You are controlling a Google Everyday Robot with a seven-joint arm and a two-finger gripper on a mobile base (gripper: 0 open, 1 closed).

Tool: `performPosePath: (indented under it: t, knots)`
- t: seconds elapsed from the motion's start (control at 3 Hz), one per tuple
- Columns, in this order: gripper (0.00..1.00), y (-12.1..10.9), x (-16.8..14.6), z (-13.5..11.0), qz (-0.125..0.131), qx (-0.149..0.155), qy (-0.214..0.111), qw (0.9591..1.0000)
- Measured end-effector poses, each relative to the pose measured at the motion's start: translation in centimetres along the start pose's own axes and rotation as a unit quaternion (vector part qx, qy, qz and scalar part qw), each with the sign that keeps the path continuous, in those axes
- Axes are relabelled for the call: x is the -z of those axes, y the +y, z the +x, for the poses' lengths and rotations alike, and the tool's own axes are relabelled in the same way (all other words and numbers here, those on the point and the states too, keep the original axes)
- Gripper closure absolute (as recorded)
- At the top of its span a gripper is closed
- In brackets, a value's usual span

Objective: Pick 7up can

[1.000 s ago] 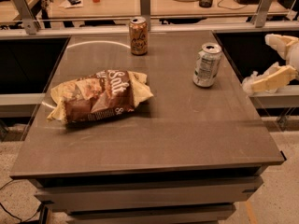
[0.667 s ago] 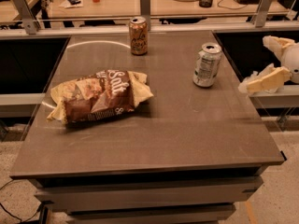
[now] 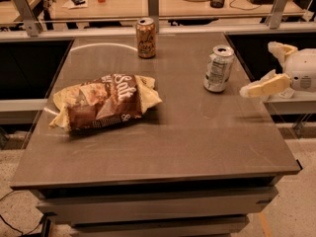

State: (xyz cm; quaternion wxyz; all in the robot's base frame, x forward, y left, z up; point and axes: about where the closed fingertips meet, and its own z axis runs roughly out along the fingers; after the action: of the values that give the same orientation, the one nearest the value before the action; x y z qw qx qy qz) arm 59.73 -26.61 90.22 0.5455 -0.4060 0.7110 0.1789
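Edged the gripper (image 3: 257, 68) leftward since 1 second ago, now just beside the 7up can (image 3: 218, 68) on the right side of the table (image 3: 197, 137), not touching. Jaws spread wide, gripping nothing. Could tip the upright can with the lower finger (image 3: 264, 85) if brought in too low or off-line; could also close on air if stopped short. Cannot judge contents of that can, nor of the brown-gold can (image 3: 146, 37) at the far edge. Same for the crumpled chip bag (image 3: 101, 102), lying well to the left.
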Motion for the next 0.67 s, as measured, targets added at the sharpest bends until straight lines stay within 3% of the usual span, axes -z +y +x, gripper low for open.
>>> performPosePath:
  t: [0.67]
  knots:
    - [0.0, 0.5, -2.9, 2.1, -0.011, -0.035, -0.027, 0.999]
